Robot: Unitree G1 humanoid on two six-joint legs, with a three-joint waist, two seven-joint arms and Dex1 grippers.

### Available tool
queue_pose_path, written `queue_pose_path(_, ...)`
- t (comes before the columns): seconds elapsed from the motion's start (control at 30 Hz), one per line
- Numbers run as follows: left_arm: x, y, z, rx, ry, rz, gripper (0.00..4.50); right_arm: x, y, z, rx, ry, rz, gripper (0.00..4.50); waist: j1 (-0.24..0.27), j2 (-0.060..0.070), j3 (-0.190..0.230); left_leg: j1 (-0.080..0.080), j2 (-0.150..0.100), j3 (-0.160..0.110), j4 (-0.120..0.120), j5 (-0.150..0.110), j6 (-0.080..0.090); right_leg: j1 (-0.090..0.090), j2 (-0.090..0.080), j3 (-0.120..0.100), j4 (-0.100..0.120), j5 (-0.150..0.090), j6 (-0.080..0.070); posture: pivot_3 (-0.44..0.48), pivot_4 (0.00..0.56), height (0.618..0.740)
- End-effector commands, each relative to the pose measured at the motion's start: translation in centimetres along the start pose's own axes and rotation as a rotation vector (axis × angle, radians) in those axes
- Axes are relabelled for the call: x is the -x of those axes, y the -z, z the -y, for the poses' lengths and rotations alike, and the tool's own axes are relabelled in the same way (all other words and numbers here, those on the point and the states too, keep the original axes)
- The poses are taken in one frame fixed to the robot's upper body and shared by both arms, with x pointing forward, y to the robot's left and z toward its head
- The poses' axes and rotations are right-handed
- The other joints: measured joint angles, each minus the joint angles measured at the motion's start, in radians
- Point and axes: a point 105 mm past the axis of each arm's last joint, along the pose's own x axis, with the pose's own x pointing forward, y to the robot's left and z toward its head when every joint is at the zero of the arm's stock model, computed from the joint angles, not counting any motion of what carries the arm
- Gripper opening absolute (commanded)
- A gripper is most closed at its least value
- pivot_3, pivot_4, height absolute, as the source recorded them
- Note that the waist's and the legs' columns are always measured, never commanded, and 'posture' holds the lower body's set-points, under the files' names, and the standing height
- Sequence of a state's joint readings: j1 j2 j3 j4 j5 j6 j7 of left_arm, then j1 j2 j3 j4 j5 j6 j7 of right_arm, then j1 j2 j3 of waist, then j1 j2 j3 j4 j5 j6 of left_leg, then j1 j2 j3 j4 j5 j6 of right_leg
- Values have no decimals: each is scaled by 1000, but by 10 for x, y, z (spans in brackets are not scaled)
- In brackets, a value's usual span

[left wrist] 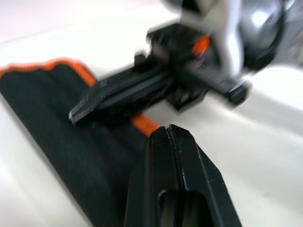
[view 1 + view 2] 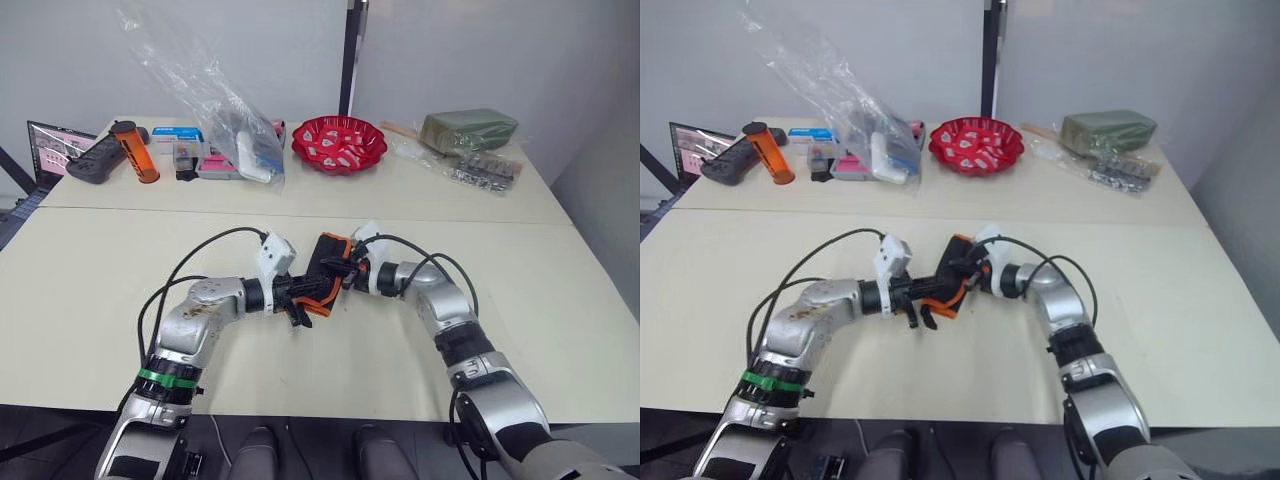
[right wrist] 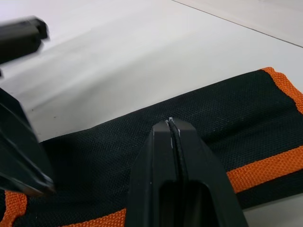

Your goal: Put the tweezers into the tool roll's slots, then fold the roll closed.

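The tool roll (image 2: 325,272) lies folded near the middle of the table (image 2: 560,300), its long axis running from the front edge toward the back. The left gripper (image 2: 297,293) and right gripper (image 2: 345,270) meet over it from opposite sides, both with fingers pressed together, the left at its nearer end, the right further back

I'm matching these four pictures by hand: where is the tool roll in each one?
Left eye: tool roll at centre, between both grippers.
Right eye: centre, slightly left.
Left wrist: black fabric beyond the shut left gripper.
Right wrist: spread under the shut right gripper.
Shared landmark: its orange edge binding.
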State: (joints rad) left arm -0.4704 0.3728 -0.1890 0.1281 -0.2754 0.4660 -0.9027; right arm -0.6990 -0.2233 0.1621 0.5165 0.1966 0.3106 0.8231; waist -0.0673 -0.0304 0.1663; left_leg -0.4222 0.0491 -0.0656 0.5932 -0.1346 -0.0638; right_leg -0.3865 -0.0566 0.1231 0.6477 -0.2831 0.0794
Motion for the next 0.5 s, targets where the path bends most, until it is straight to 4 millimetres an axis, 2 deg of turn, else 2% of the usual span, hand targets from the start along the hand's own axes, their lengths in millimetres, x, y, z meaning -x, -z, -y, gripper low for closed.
queue_pose_path(0.03,-7,19,-3,-48,-12,-83,32,3,33,-2,-42,17,-109,0,1,1,-1,0,0,0,0,0,0,0,0,0,0,0,0,0,150,740)
queue_pose_path(0.1,-6,32,-5,-29,-13,-142,32,3,35,4,-37,52,-118,0,1,3,-3,0,0,0,0,0,0,0,0,0,0,0,0,0,150,740)
queue_pose_path(0.2,5,61,-1,-22,14,-293,32,4,40,23,-36,160,-134,0,-2,3,-7,2,0,0,0,0,0,2,0,0,0,0,0,0,150,740)
queue_pose_path(0.27,11,70,7,24,47,-322,32,2,35,34,-38,209,-113,0,-11,3,-8,10,0,0,-1,0,0,8,0,1,0,0,-1,0,150,740)
queue_pose_path(0.33,16,77,15,46,81,-346,32,-3,28,40,-32,232,-94,0,-17,3,-8,20,0,1,-3,-1,-1,17,0,1,-2,-5,-8,0,150,740)
queue_pose_path(0.37,17,78,18,50,93,-352,32,-5,25,42,-25,240,-91,0,-20,3,-10,23,0,1,-3,-4,-6,17,0,1,-2,-6,-10,0,150,740)
queue_pose_path(0.5,18,79,21,59,95,-347,32,-16,12,48,4,276,-87,0,-29,2,-13,22,0,1,-4,-3,-2,19,-1,1,-2,-7,-9,0,150,740)
